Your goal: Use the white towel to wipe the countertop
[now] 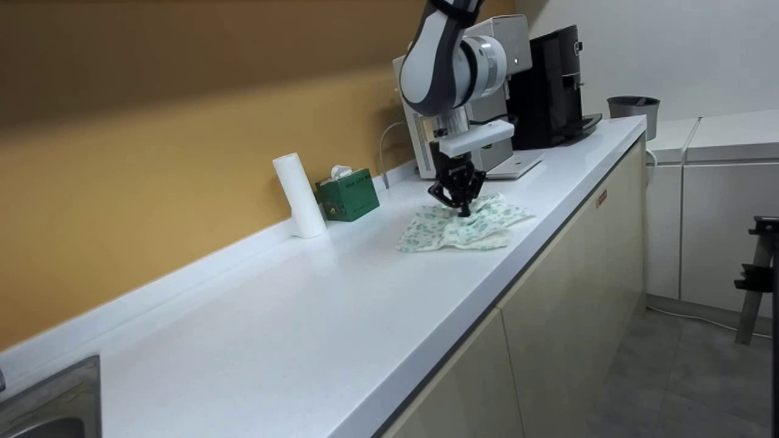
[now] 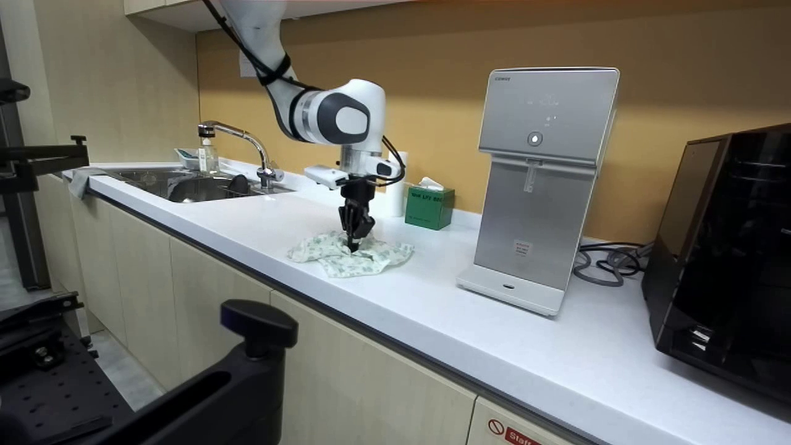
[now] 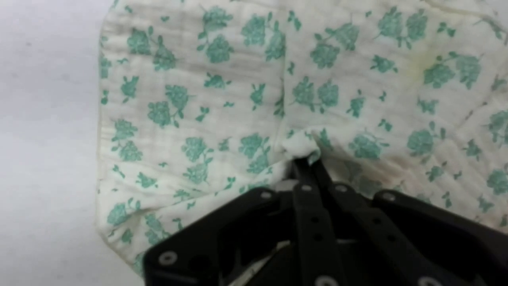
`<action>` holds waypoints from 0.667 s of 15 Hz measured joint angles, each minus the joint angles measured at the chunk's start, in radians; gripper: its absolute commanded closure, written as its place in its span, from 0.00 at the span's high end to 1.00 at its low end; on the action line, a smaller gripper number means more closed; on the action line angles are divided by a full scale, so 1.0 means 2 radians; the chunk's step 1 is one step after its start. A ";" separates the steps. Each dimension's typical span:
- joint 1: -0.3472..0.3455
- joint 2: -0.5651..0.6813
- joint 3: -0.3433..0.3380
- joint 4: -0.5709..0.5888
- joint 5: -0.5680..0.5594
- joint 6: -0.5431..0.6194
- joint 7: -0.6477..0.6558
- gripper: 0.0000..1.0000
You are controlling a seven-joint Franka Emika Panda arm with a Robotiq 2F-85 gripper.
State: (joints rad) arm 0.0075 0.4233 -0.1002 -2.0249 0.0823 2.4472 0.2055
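The white towel (image 1: 426, 234) has a green flower print and lies spread and wrinkled on the white countertop (image 1: 255, 328). It also shows in an exterior view (image 2: 358, 266) and fills most of the wrist view (image 3: 190, 99). My gripper (image 1: 464, 210) points down at the middle of the towel, seen in both exterior views (image 2: 353, 246). In the wrist view the fingertips (image 3: 307, 163) are close together with a small bunch of the cloth pinched between them. The rest of the towel lies on the counter around the fingers. The underside of the towel is hidden.
A paper roll (image 1: 301, 194) and a green tissue box (image 1: 349, 194) stand by the wall. A silver water dispenser (image 2: 537, 185) and a black appliance (image 2: 729, 259) stand farther along the counter. A sink (image 2: 204, 185) is at the opposite end. The counter's front edge (image 1: 462, 292) runs near the towel.
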 measured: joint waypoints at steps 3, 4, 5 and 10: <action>-0.012 0.003 -0.044 -0.002 -0.035 0.009 0.025 0.01; -0.015 0.005 -0.053 -0.001 -0.040 0.009 0.033 0.01; -0.017 0.007 -0.057 0.001 -0.041 0.009 0.040 0.01; -0.008 0.016 -0.045 0.016 -0.039 0.008 0.072 0.01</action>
State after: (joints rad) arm -0.0090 0.4552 -0.1902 -1.9937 0.0051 2.4622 0.3495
